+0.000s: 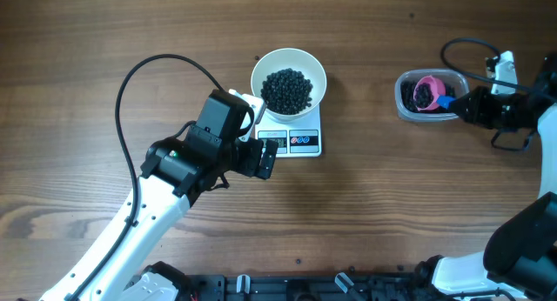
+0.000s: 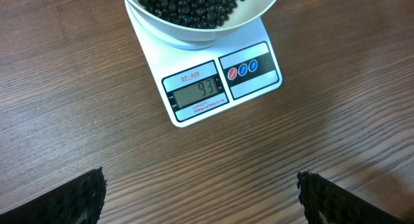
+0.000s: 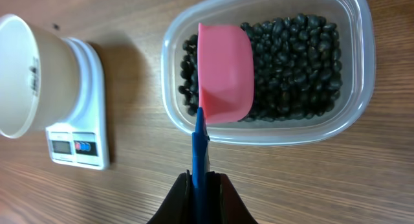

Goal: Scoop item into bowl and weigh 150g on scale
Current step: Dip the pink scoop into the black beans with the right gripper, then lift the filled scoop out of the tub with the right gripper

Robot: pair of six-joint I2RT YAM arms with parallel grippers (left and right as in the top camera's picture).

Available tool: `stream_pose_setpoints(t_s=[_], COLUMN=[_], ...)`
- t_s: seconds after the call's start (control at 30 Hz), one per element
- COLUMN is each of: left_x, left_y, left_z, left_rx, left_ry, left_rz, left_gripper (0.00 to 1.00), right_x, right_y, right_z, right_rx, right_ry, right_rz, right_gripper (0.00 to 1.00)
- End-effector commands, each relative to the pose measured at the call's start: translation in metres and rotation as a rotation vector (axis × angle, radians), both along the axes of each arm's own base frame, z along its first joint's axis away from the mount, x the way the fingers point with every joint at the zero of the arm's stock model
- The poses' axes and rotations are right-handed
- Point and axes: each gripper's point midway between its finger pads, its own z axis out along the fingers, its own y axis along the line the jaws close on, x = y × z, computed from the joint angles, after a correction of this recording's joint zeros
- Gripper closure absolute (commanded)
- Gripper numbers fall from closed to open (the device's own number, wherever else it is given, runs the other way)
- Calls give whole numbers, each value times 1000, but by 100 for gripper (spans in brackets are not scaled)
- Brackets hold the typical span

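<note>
Overhead: white bowl (image 1: 288, 77) sits on the scale (image 1: 300, 140) mid-counter and holds a dark mound of beans (image 1: 286, 90). The left gripper (image 1: 258, 130) is just beside the scale's left edge, jaws spread wide, holding nothing. A clear tub (image 1: 406, 99) is well apart to the right, with a pink scoop (image 1: 426, 90) in it. Left wrist: the beans are small, round, glossy black and cover the bowl's bottom. The scale display reads 93. Right wrist: the tub carries a layer of beans. The scoop lies over its left end. The right gripper (image 3: 199, 185) is clamped on the scoop's blue handle (image 3: 199, 143).
</note>
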Motion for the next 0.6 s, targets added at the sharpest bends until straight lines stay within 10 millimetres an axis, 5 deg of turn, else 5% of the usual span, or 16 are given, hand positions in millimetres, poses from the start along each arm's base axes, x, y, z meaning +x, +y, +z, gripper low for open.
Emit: stream_pose_setpoints(t_s=[0.0, 0.57], left_x=[3, 3], left_y=[-2, -2], left_z=[10, 10], left_rx=[-10, -9], left_ry=[-27, -27], left_rz=[-20, -21], left_gripper=[0, 0], right_x=[4, 1], right_y=[-1, -23], right_z=[6, 45], right_rx=[120, 457], right_ry=[1, -95], right_rz=[-80, -246], right_gripper=[96, 96])
